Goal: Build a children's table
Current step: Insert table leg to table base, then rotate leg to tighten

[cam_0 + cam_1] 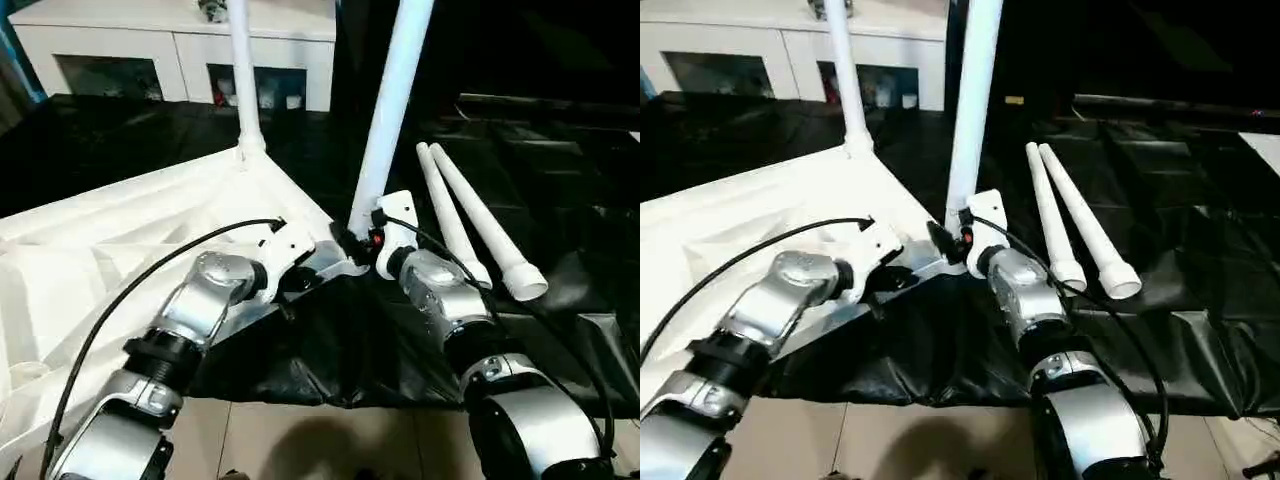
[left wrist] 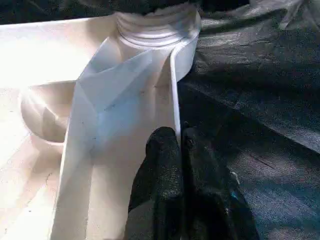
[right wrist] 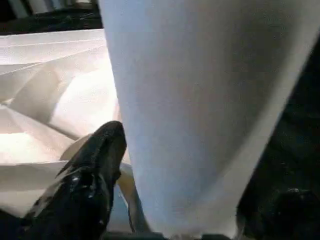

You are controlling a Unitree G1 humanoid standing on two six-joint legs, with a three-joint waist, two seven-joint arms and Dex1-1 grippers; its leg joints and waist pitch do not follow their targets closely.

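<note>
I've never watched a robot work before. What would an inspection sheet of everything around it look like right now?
Surface: black sheeting over a tiled floor.
Job's things: upside-down tabletop; far leg upright in its corner; near leg upright at the near corner; two loose legs lying side by side.
Clutter: nothing seen.
Grippers: left gripper shut on the tabletop's rim; right gripper around the near leg's base.
Cables: black cable along each forearm.
Surroundings: white cabinet behind.

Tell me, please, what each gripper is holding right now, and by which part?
The left gripper pinches the tabletop's thin edge wall near the corner socket. The right gripper's fingers straddle the upright leg's base; a firm hold cannot be told.
</note>
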